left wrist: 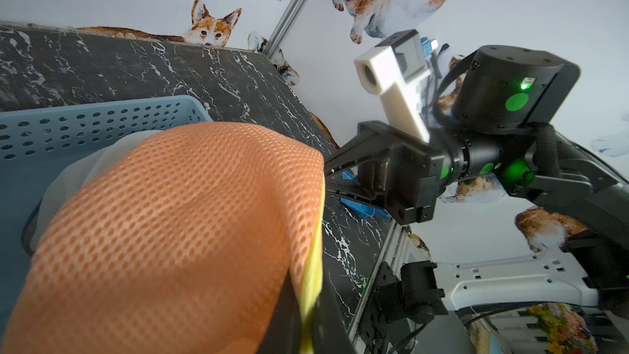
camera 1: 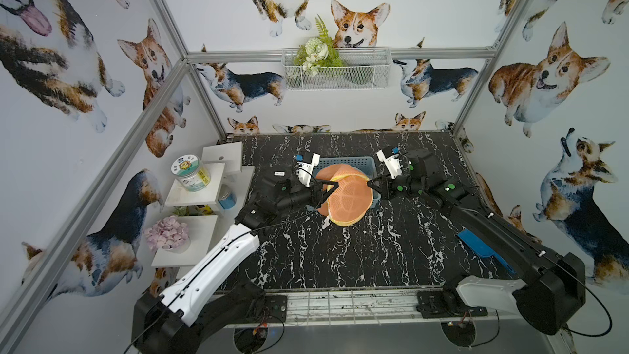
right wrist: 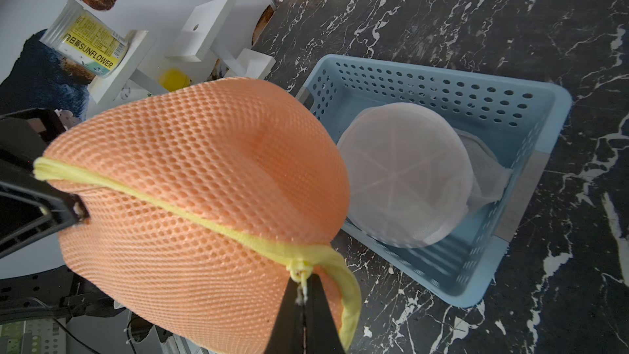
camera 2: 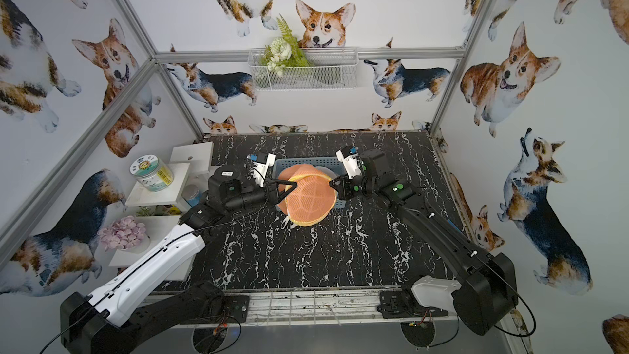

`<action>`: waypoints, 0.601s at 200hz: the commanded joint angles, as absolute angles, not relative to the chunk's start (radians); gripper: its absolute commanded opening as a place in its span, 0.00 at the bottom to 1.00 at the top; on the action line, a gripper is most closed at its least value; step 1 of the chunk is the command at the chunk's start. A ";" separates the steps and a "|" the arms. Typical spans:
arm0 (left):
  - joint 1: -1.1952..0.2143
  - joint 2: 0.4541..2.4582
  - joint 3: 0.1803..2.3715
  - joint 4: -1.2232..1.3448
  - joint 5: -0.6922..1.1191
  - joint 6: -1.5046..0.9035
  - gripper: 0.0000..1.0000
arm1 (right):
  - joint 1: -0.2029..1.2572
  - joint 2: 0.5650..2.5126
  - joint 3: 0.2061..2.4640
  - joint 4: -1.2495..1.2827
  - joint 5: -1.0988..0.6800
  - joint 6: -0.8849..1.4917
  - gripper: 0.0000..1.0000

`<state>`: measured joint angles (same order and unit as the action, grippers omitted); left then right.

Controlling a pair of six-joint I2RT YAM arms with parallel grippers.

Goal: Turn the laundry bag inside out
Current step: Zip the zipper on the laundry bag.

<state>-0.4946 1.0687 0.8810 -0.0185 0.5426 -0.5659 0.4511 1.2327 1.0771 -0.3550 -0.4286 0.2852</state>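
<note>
The laundry bag is a round orange mesh pouch with a yellow zipper band, hanging above the black marble table in both top views. My left gripper is shut on the yellow band at the bag's left edge. My right gripper is shut on the zipper pull at the bag's right edge. In the right wrist view the zipper line runs across the bag between the two grips. The orange mesh faces outward.
A blue perforated basket sits just behind the bag and holds a white mesh bag. White shelves with a jar and purple flowers stand at the left. A blue flat item lies under the right arm.
</note>
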 commanded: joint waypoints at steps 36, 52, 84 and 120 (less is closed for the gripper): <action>-0.541 1.050 0.982 -0.299 0.408 -0.428 0.67 | 0.482 1.323 1.238 -0.462 -0.504 0.178 0.00; -0.583 1.045 1.030 -0.395 0.299 -0.379 0.74 | 0.505 1.352 1.268 -0.507 -0.464 0.150 0.00; -0.641 1.064 1.084 -0.442 0.118 -0.328 0.79 | 0.533 1.385 1.290 -0.548 -0.463 0.102 0.00; -0.687 1.078 1.114 -0.470 0.008 -0.337 0.80 | 0.539 1.390 1.340 -0.589 -0.394 0.080 0.00</action>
